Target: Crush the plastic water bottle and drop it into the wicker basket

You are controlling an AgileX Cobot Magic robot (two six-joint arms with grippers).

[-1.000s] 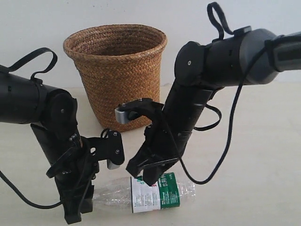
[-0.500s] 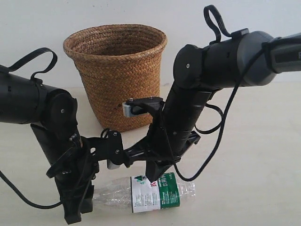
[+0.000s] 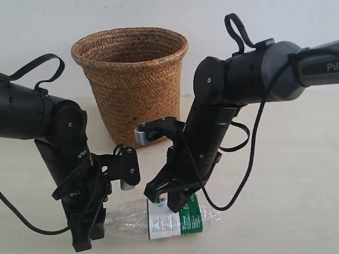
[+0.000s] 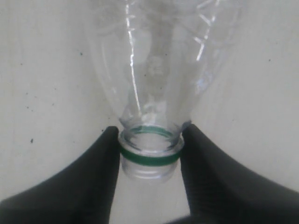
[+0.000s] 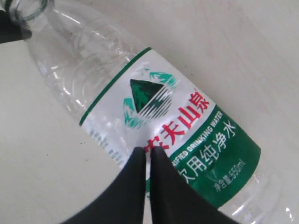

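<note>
Crushing step — left fingers pinch the plastic water bottle by its neck; right fingers, pressed together over the label, should bear down.

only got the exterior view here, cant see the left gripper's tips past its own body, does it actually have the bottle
observer: Yes. In the left wrist view the left gripper is closed on the plastic water bottle, one finger on each side of the green neck ring.
operator: ok and the right one, open or shut
observer: Shut. The right wrist view shows the right gripper with its fingers together, tips over the label, just below the red characters.
operator: cap on?
observer: No cap. The mouth is open in the left wrist view.
</note>
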